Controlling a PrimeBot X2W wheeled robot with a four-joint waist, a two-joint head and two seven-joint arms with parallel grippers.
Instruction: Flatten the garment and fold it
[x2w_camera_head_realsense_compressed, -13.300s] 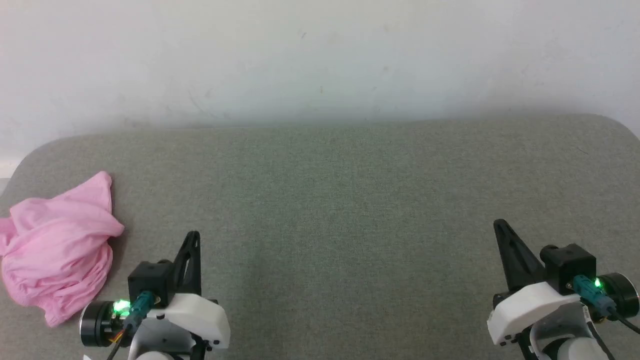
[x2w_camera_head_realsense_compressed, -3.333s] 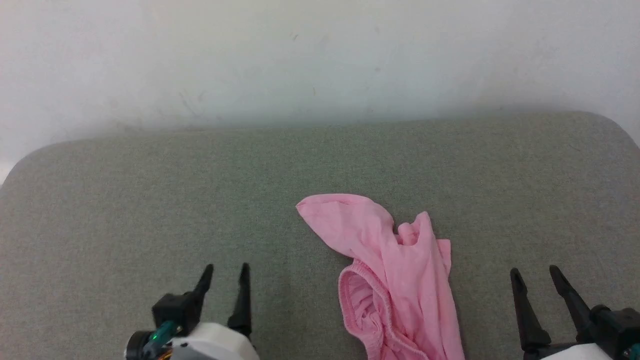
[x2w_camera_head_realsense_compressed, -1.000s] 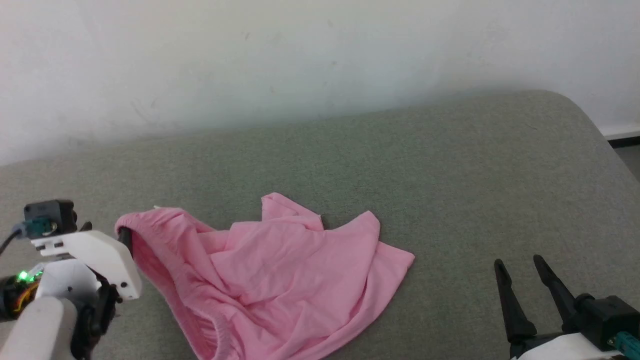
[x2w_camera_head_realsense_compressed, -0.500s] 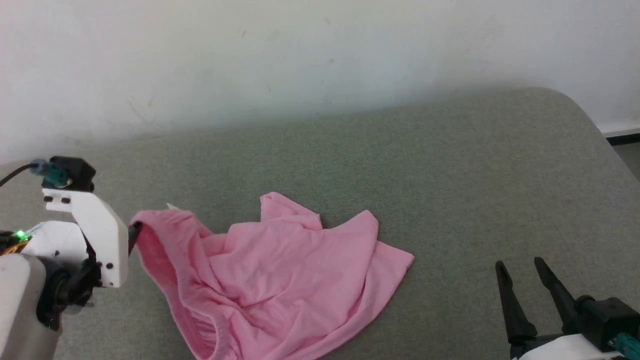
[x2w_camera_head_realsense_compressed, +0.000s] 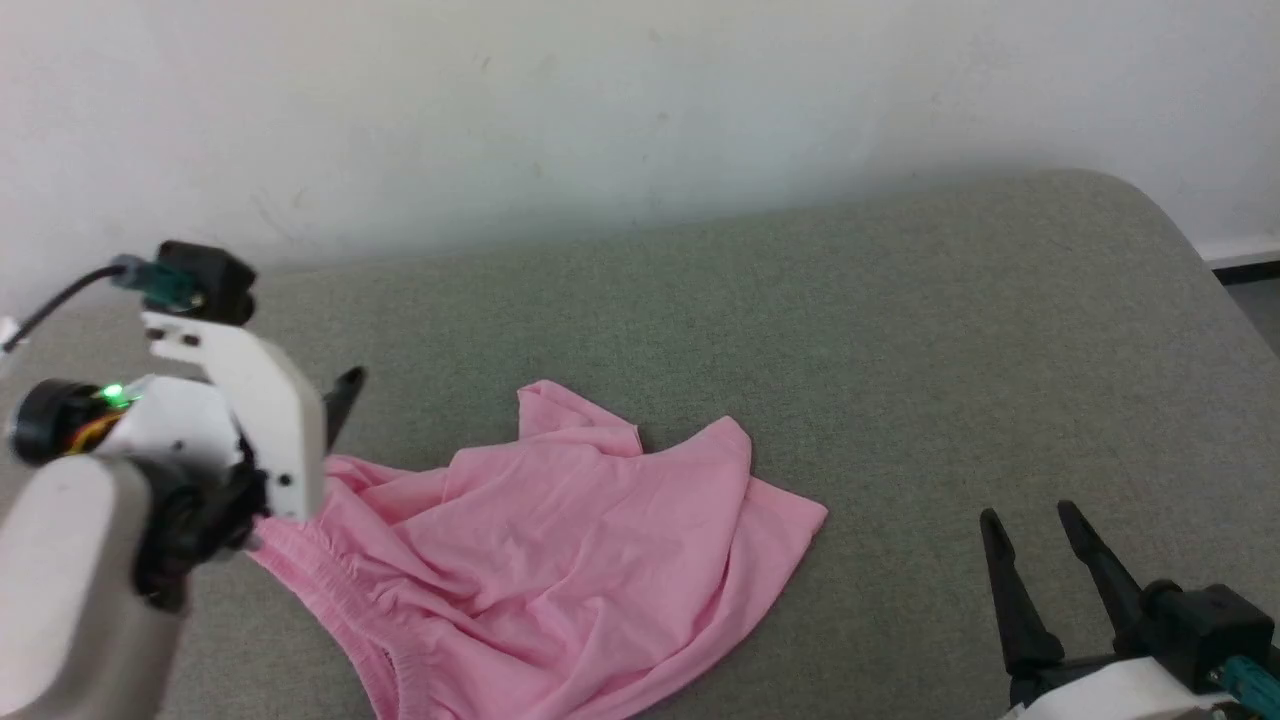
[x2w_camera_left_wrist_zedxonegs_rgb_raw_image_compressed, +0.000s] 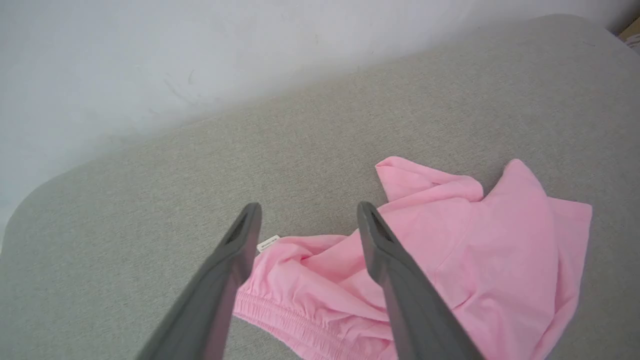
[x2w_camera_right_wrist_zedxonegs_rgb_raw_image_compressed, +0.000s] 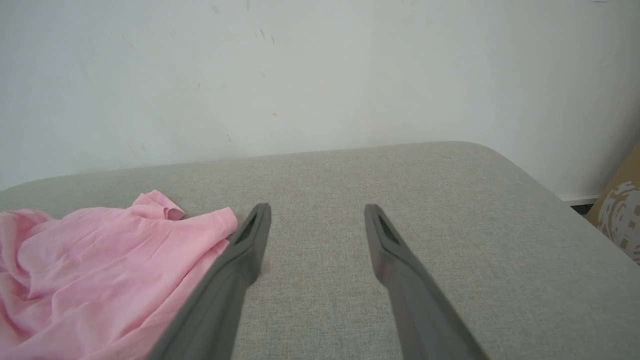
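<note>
- The garment (x2w_camera_head_realsense_compressed: 560, 540) (pink shorts, creased and only partly spread) is lying on the grey fabric surface (x2w_camera_head_realsense_compressed: 900, 330), left of centre in the head view, with both legs pointing to the right.
- Its gathered waistband (x2w_camera_head_realsense_compressed: 330, 590) is running along the near left edge. In the left wrist view the waistband (x2w_camera_left_wrist_zedxonegs_rgb_raw_image_compressed: 285, 320) is showing as a ruffled seam, and a small white tag (x2w_camera_left_wrist_zedxonegs_rgb_raw_image_compressed: 268, 243) is sticking out at the far corner of that end.
- The left gripper (x2w_camera_head_realsense_compressed: 335, 400) is hanging over the waistband end of the garment (x2w_camera_left_wrist_zedxonegs_rgb_raw_image_compressed: 475, 250). In its own wrist view the left gripper (x2w_camera_left_wrist_zedxonegs_rgb_raw_image_compressed: 308, 210) is showing both fingers (x2w_camera_left_wrist_zedxonegs_rgb_raw_image_compressed: 385, 260) spread wide and gripping nothing, with the tagged corner lying between them lower down.
- The right gripper (x2w_camera_head_realsense_compressed: 1028, 515) is hanging at the lower right of the head view, apart from the fabric, its fingers (x2w_camera_head_realsense_compressed: 1005, 590) parted and empty.
- In the right wrist view the right gripper (x2w_camera_right_wrist_zedxonegs_rgb_raw_image_compressed: 317, 207) is pointing across bare grey surface (x2w_camera_right_wrist_zedxonegs_rgb_raw_image_compressed: 475, 225) toward the wall, and the garment (x2w_camera_right_wrist_zedxonegs_rgb_raw_image_compressed: 100, 270) is lying to the left of its fingers (one hem corner is reaching the left fingertip's outline).
</note>
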